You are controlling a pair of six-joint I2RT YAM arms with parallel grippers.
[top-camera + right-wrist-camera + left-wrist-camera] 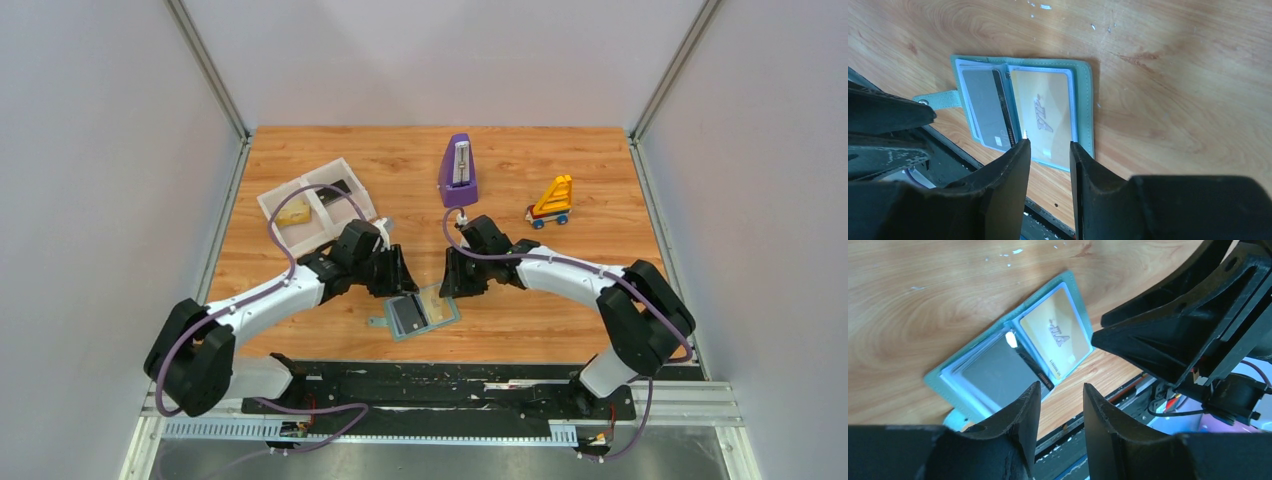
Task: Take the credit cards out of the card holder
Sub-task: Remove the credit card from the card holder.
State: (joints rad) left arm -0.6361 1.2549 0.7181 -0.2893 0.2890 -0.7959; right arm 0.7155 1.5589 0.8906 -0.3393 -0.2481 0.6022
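Observation:
The pale teal card holder point(422, 313) lies open and flat on the wooden table near the front edge, its strap tab point(938, 98) pointing left. A yellowish-gold card point(1055, 337) sits in its right pocket and a dark grey card point(995, 372) in its left pocket; both also show in the right wrist view, the gold card point(1045, 112) and the grey card point(983, 107). My left gripper point(1060, 390) hovers open and empty just left of and behind the holder. My right gripper point(1049, 145) hovers open and empty just right of and behind it, facing the left one.
A white two-compartment tray point(270, 203) at the back left holds a yellowish flat piece and a dark flat piece. A purple metronome point(459, 172) and a yellow toy boat on wheels point(552, 200) stand behind the right arm. A black rail point(440, 375) runs along the front edge.

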